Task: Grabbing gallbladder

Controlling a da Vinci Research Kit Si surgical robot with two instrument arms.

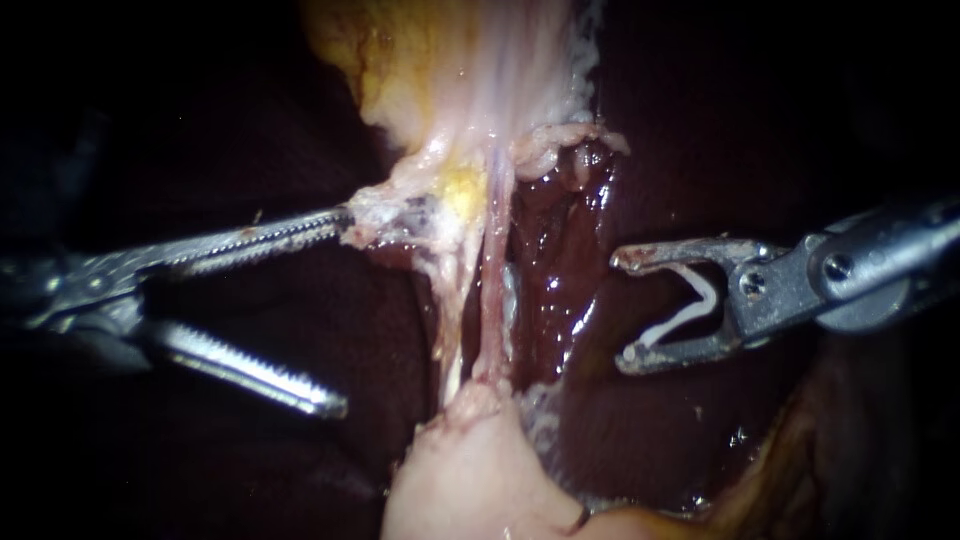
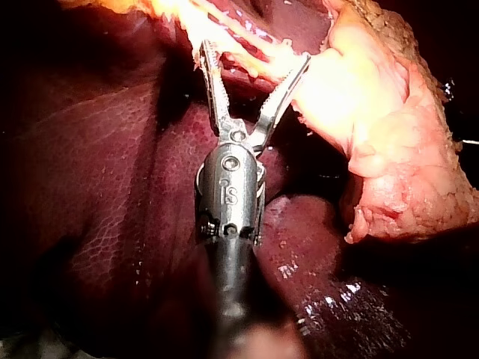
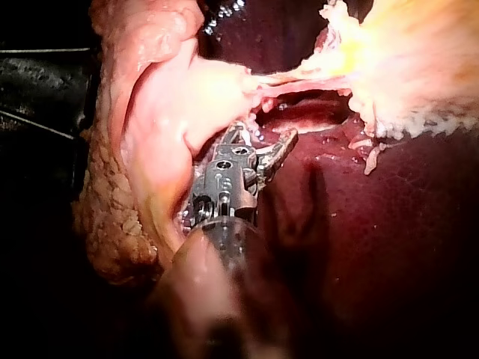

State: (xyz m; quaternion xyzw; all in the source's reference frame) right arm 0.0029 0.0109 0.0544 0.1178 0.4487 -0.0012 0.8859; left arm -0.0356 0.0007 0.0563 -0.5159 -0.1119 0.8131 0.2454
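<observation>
Jaws of left instrument (image 1: 335, 315) gape, upper tip touching pale tissue (image 1: 385, 225) beside the tubes (image 1: 492, 290), nothing gripped. Gallbladder (image 1: 470, 480) lies on liver (image 1: 600, 430) at tubes' upper end, no jaw on it, so grab not yet made; whole step left, imo. Right instrument (image 1: 625, 305) jaws stand wide w/ white clip (image 1: 685, 318) held btw both.

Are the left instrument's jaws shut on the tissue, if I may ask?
No: the left instrument gapes wide, only its upper jaw touching tissue.
</observation>
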